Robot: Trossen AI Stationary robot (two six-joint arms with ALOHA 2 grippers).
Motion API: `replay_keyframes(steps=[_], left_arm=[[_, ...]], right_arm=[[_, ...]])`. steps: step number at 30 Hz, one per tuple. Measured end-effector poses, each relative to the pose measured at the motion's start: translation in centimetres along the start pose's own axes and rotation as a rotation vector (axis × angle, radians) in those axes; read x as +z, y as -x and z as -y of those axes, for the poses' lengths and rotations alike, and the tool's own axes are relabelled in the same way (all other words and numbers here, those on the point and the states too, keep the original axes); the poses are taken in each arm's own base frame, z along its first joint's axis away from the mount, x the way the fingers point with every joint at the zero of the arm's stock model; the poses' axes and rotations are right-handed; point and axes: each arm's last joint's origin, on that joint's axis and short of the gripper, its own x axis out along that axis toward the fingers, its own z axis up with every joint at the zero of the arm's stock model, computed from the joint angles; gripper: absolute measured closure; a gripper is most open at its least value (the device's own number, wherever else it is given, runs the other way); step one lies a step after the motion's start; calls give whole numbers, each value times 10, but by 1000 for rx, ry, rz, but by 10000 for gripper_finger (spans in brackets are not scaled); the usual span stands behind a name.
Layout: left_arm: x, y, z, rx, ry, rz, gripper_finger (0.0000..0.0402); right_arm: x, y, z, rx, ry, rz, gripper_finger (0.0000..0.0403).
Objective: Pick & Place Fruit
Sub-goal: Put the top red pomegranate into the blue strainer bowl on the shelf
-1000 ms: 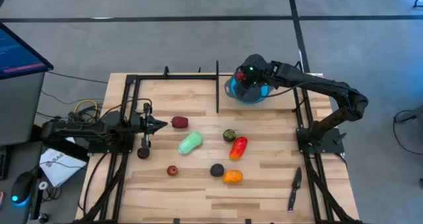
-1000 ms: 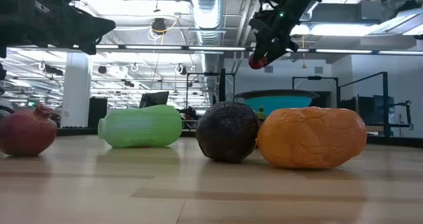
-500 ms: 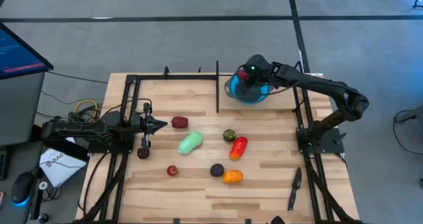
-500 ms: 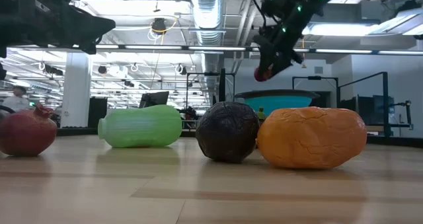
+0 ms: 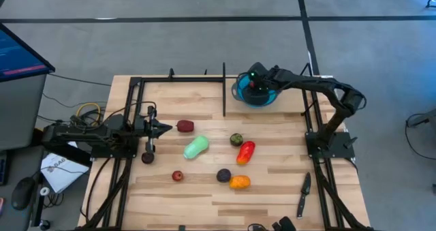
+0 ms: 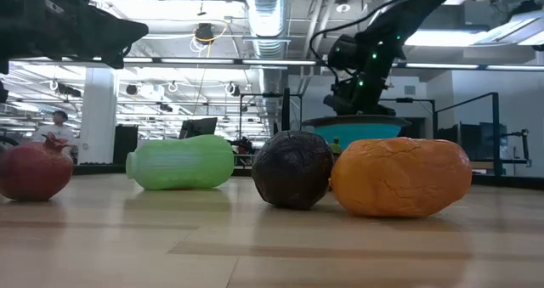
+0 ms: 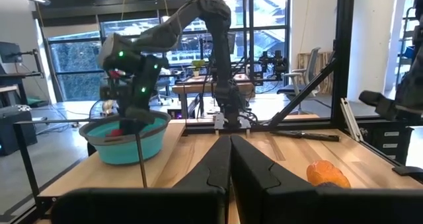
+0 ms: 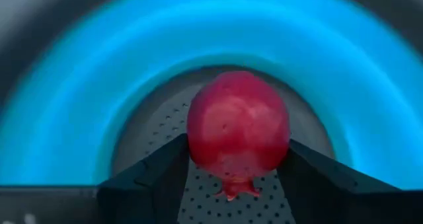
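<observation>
Glossy red, a round pomegranate [image 8: 238,128] with a small crown sits between the right pincer's [image 5: 257,89] two dark fingers [image 8: 149,178], which stand partly apart and touch its sides, low inside the smooth blue bowl [image 5: 241,95] at the far right of the pale wood table [image 5: 272,170]. The left pincer [image 5: 158,128] waits closed at the table's left. The other fruit lies mid-table: a ribbed pale green oblong [image 5: 196,147], a wrinkled orange [image 5: 239,182] just beside a rough dark purple ball [image 5: 223,176], a red pepper [image 5: 246,151], an olive-green piece [image 5: 236,140], maroon ones [image 5: 184,126].
</observation>
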Motion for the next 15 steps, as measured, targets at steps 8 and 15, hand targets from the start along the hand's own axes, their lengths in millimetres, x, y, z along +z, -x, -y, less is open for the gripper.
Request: replay_keyframes(steps=[8,15], left_arm=[[1,0,0,0,0,6,399],[1,0,0,0,1,7,399]], right_arm=[[1,-2,1,-5,-25,2,149],[6,19,8,8,-57,68,154]])
